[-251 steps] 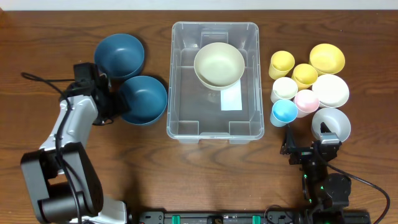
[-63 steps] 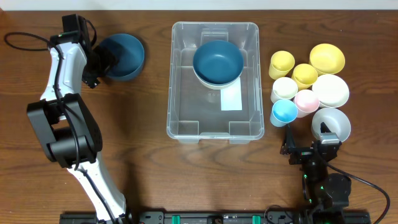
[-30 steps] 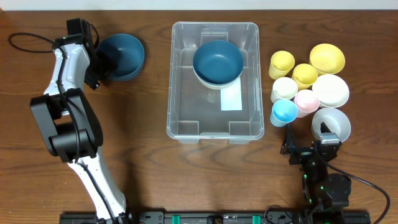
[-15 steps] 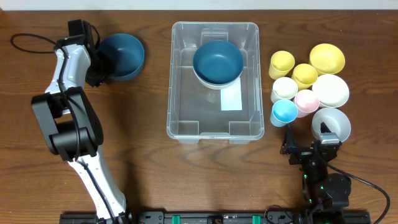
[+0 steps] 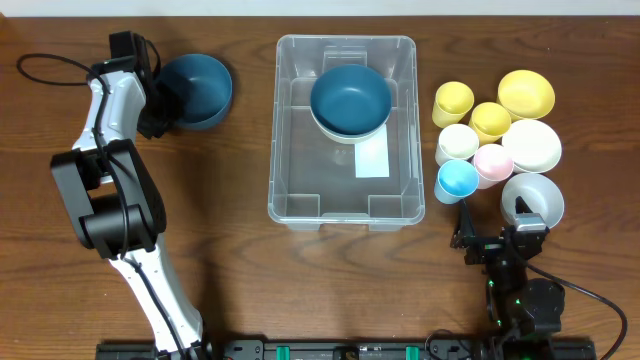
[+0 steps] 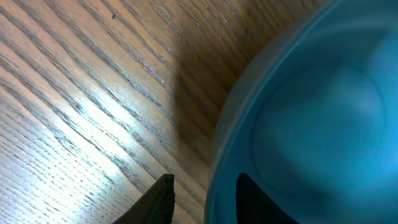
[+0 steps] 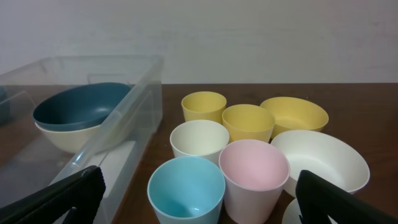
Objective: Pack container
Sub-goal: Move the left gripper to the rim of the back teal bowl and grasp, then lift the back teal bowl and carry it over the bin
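Note:
The clear container [image 5: 300, 150] stands mid-table with a white label [image 5: 372, 158] on its floor. At its far end a dark blue bowl [image 5: 350, 97] sits nested in a cream bowl; both also show in the right wrist view [image 7: 81, 106]. A second dark blue bowl [image 5: 198, 88] sits on the table at the far left. My left gripper [image 5: 160, 108] is closing and straddles that bowl's left rim [image 6: 214, 186], one finger outside on the wood side, one inside. My right gripper [image 7: 199, 205] is open and empty, at the near right, facing the cups.
To the right of the container stand two yellow cups [image 5: 453, 100], a white cup [image 5: 458, 142], a pink cup [image 5: 493, 160] and a light blue cup [image 5: 458, 178]. Beside them are a yellow bowl [image 5: 526, 93] and two white bowls [image 5: 531, 145].
One blue bowl has gone from the table into the container, onto the cream bowl. My left arm has moved to the other blue bowl's rim and has held still for the last half second. The right arm has not moved.

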Motion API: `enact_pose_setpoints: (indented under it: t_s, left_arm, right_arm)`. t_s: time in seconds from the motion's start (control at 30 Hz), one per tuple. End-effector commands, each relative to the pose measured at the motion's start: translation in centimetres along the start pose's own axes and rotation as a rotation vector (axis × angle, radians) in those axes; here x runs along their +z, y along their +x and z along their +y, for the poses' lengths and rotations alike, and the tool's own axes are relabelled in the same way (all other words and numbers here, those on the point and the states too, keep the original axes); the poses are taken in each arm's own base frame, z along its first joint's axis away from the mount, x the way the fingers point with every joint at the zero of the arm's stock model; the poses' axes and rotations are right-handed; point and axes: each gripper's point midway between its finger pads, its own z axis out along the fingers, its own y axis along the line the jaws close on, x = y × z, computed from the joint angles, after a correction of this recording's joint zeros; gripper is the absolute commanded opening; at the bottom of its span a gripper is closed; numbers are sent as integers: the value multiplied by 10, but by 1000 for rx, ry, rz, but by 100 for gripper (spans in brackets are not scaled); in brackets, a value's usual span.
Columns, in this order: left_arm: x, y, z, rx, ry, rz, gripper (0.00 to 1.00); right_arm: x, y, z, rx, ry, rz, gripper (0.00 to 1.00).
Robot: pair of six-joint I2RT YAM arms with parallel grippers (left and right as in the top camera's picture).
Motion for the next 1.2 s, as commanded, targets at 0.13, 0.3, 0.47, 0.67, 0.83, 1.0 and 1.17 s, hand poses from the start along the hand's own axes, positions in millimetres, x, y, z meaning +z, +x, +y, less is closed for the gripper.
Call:
enact_pose_setpoints:
  t_s: [0.13, 0.3, 0.47, 0.67, 0.83, 1.0, 1.17]
  left_arm:
    - [6, 1, 6, -7, -23, 6, 23]
    - [6, 1, 5, -1, -21, 3, 19]
    - [5, -5, 5, 54, -11, -13, 9]
    - [0, -9, 5, 51, -6, -24, 6]
    - [-32, -25, -1, 52, 35, -92, 6]
    - [-104, -41, -11, 61, 113, -219, 6]
    - [-181, -29, -23, 91, 190, -316, 6]
  right_arm:
    - [0, 0, 0, 13, -3, -1, 99]
    - [0, 0, 0, 13, -3, -1, 99]
    - [0, 0, 0, 13, -3, -1, 99]
    - [0, 0, 0, 13, -2, -1, 99]
    - [0, 0, 0, 13, -3, -1, 99]
    - [0, 1, 0, 13, -3, 0, 99]
    - [0, 0, 0, 13, -2, -1, 99]
